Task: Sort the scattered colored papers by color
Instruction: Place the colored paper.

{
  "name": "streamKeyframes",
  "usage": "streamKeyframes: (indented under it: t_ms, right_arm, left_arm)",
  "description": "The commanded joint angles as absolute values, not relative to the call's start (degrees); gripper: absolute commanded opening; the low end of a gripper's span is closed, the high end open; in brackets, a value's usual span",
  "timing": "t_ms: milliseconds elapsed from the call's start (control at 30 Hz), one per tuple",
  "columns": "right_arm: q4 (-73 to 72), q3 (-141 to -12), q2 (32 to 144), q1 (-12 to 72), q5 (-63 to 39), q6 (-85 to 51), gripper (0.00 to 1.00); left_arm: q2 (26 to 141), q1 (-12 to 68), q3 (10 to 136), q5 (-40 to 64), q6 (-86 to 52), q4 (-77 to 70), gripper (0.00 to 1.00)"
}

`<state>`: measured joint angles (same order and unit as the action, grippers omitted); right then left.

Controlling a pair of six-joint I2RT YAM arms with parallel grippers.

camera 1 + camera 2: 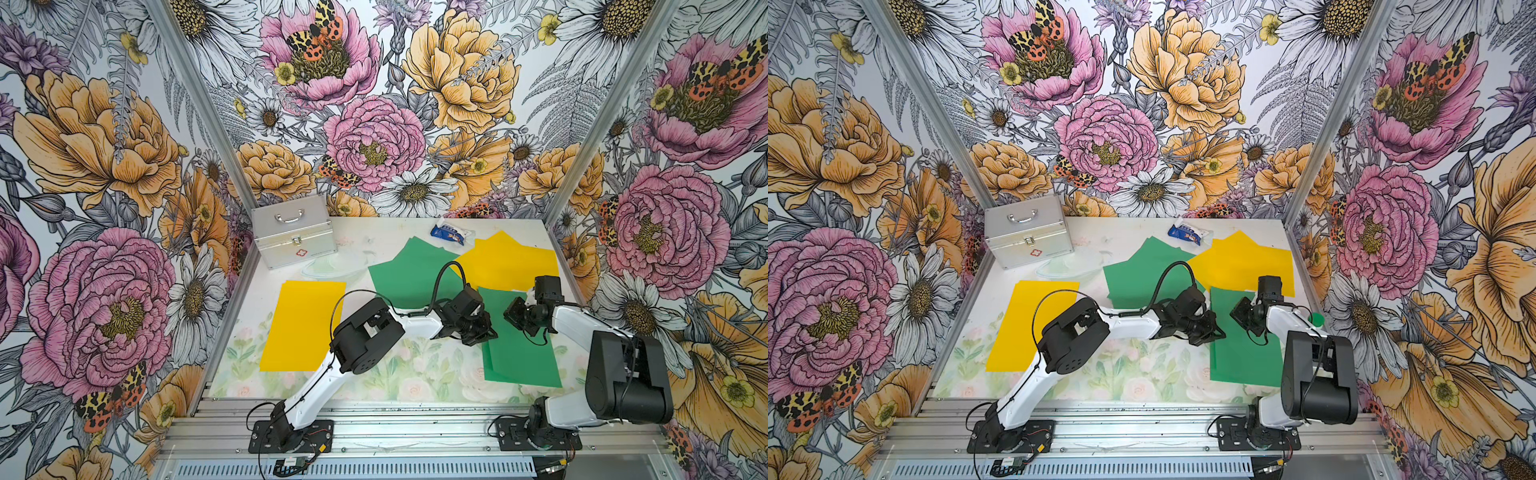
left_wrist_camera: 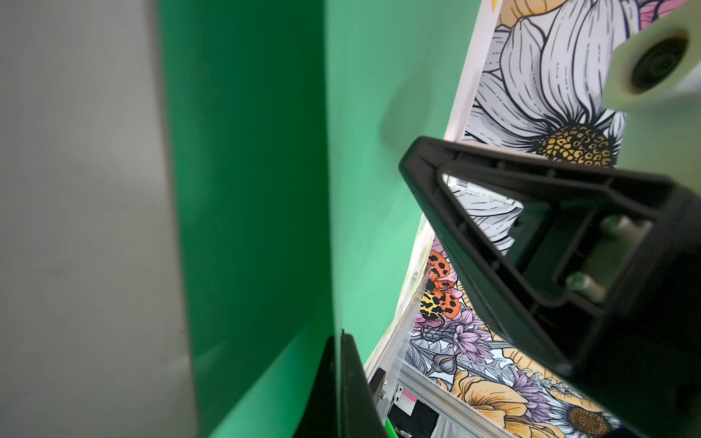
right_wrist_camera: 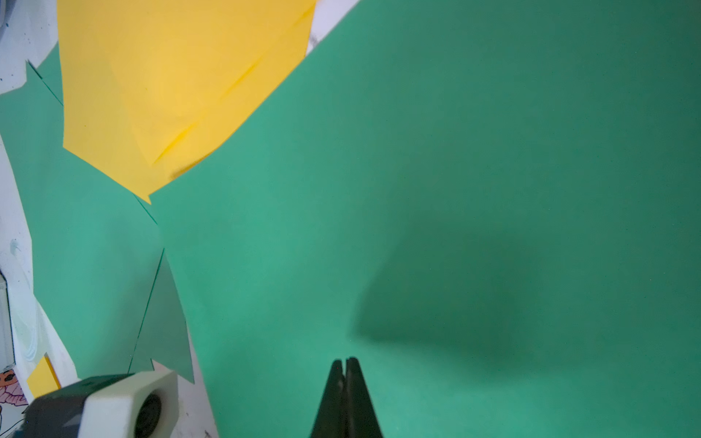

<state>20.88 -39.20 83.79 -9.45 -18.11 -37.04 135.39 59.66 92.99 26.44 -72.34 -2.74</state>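
Left jaws pinch the edge of a large plain green sheet point(image 1: 519, 357); right jaws, closed empty, hover over it.

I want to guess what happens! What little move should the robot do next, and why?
Probably the left hand lets go of the near green paper on the near green pile: it seems shut on that sheet's edge, and greens belong together.
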Motion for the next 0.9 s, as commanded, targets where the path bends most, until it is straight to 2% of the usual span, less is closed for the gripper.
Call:
streamKeyframes:
  t_ms: [0, 500, 533, 600, 700, 733, 767, 800, 867]
  right_arm:
    - [19.0, -39.1, 84.6, -9.9, -16.4, -37.4, 0.00]
    - [16.6, -38.1, 88.8, -10.1, -17.8, -38.4, 0.00]
    - [16.5, -38.1, 89.1, -10.0, -17.8, -38.4, 0.00]
    - [16.3, -38.1, 89.5, -10.1, -18.1, -38.6, 0.00]
    - [16.2, -38.0, 89.8, -10.1, -18.3, -38.6, 0.00]
    - [16.1, -38.0, 89.8, -10.2, -18.3, -38.6, 0.00]
    - [16.2, -37.9, 89.7, -10.2, -18.3, -38.6, 0.00]
    - [16.2, -37.9, 89.7, -10.2, -18.4, -38.7, 0.00]
    - [16.2, -38.0, 89.6, -10.3, -18.7, -38.7, 0.00]
  left_arm:
    - [136.6, 60.3, 94.6, 25.5, -72.8, -2.5, 0.00]
    - [132.6, 60.1, 90.3, 21.9, -71.7, -2.5, 0.00]
    - [132.3, 60.1, 90.1, 21.7, -71.4, -2.6, 0.03]
    - [131.1, 60.1, 89.7, 20.8, -70.1, -2.3, 0.21]
    - [126.3, 60.0, 88.6, 16.1, -65.0, 0.9, 0.59]
    - [123.9, 60.0, 88.6, 13.8, -62.4, 3.7, 0.78]
    - [122.0, 59.9, 88.6, 11.4, -60.1, 6.4, 0.90]
    - [119.5, 59.9, 88.4, 8.9, -57.5, 9.2, 0.98]
    - [115.0, 59.4, 87.1, 4.6, -53.8, 12.9, 0.98]
